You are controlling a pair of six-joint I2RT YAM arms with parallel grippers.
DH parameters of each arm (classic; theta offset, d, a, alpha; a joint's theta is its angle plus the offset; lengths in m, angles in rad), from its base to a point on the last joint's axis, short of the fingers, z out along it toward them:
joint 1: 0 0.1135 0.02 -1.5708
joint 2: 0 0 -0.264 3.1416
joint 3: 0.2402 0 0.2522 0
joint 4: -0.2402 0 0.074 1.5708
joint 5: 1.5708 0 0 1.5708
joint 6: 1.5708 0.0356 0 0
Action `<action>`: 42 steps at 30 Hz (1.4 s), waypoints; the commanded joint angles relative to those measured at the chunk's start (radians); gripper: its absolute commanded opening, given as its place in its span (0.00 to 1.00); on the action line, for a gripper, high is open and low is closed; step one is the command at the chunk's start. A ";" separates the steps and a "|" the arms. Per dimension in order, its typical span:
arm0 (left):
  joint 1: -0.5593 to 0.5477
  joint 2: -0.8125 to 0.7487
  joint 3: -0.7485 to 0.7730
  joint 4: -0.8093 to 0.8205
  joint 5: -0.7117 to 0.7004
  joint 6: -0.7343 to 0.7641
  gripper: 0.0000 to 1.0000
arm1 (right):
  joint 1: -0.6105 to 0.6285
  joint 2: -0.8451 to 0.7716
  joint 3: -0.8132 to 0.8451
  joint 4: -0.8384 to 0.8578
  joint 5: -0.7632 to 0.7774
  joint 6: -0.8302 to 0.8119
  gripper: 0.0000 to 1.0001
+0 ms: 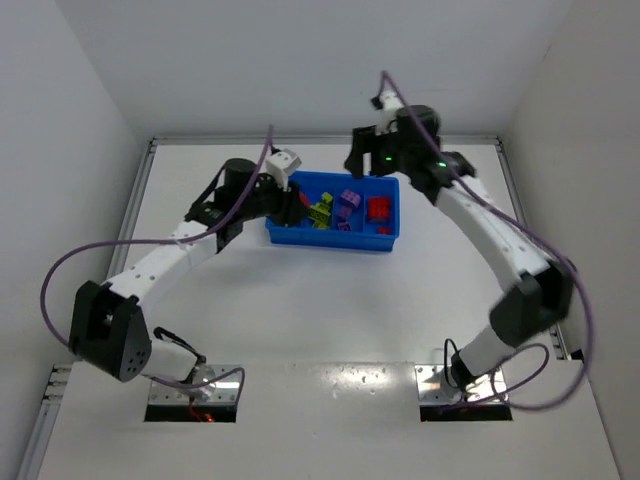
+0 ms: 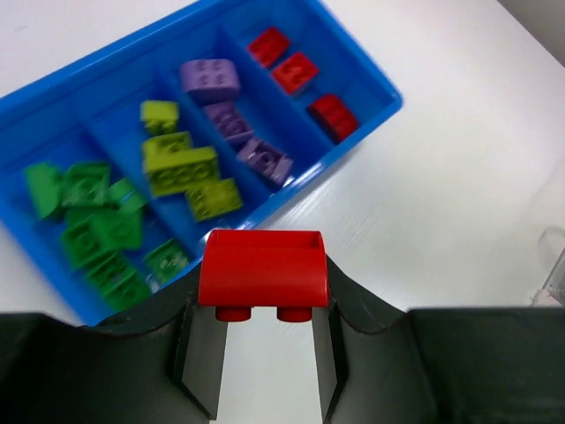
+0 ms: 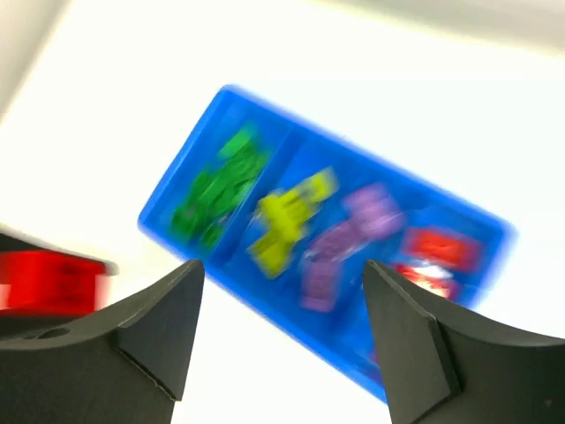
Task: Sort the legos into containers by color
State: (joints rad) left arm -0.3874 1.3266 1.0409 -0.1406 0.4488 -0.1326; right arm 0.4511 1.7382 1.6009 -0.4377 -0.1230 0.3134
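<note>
The blue tray (image 2: 305,181) holds sorted legos: green (image 2: 88,221), yellow-green (image 2: 181,168), purple (image 2: 231,119) and red (image 2: 296,72), each colour in its own compartment. My left gripper (image 2: 263,284) is shut on a red lego (image 2: 262,268), held above the table just off the tray's near wall by the green and yellow-green end. In the top view the left gripper (image 1: 295,205) sits at the tray's (image 1: 332,238) left end. My right gripper (image 3: 281,269) is open and empty, high above the tray (image 3: 257,304); the top view shows the right gripper (image 1: 358,160) behind the tray's back wall.
The white table (image 1: 330,310) stretches out in front of the tray. Side walls (image 1: 60,130) close it in left and right. A transparent object (image 2: 554,265) shows at the right edge of the left wrist view. Purple cables (image 1: 60,275) loop off both arms.
</note>
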 commanded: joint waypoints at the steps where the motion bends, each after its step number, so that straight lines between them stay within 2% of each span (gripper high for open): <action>1: -0.097 0.107 0.097 0.097 0.001 -0.002 0.01 | -0.064 -0.247 -0.132 0.016 0.155 -0.101 0.73; 4: -0.178 0.253 0.183 0.122 -0.030 -0.002 0.01 | -0.168 -0.458 -0.290 -0.004 0.204 -0.168 0.73; 7: -0.243 0.421 0.318 0.122 -0.042 -0.012 0.01 | -0.273 -0.548 -0.494 -0.004 0.181 -0.204 0.73; 10: -0.277 0.581 0.512 0.098 -0.042 -0.012 0.04 | -0.346 -0.640 -0.600 0.005 0.145 -0.226 0.73; 17: -0.297 0.833 0.772 0.064 -0.100 -0.044 0.05 | -0.449 -0.694 -0.636 -0.013 0.065 -0.226 0.73; 22: -0.297 0.951 0.832 0.053 -0.183 -0.032 0.05 | -0.477 -0.684 -0.627 -0.013 0.028 -0.217 0.73; 25: -0.306 0.974 0.843 0.053 -0.212 -0.032 0.19 | -0.477 -0.684 -0.627 -0.013 0.000 -0.217 0.73; 29: -0.306 0.996 0.877 0.032 -0.277 -0.032 0.69 | -0.477 -0.675 -0.627 -0.035 -0.035 -0.226 0.73; 31: -0.306 0.996 0.877 0.032 -0.277 -0.032 0.82 | -0.477 -0.675 -0.627 -0.035 -0.047 -0.226 0.73; 32: -0.306 0.996 0.889 0.032 -0.277 -0.032 0.93 | -0.477 -0.675 -0.627 -0.035 -0.047 -0.235 0.73; 36: -0.306 0.919 0.889 0.012 -0.254 -0.032 0.96 | -0.477 -0.664 -0.618 -0.044 -0.081 -0.235 0.73; 41: -0.306 0.619 0.792 -0.043 -0.245 -0.016 0.99 | -0.477 -0.609 -0.573 -0.035 -0.165 -0.260 0.74; 42: -0.274 0.570 0.741 -0.068 -0.245 -0.007 0.99 | -0.477 -0.599 -0.561 -0.035 -0.190 -0.260 0.74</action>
State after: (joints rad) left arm -0.6888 2.1609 1.8187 -0.1989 0.2008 -0.1596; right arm -0.0216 1.1137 0.9726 -0.5018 -0.2367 0.0761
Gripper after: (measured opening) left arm 0.992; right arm 0.742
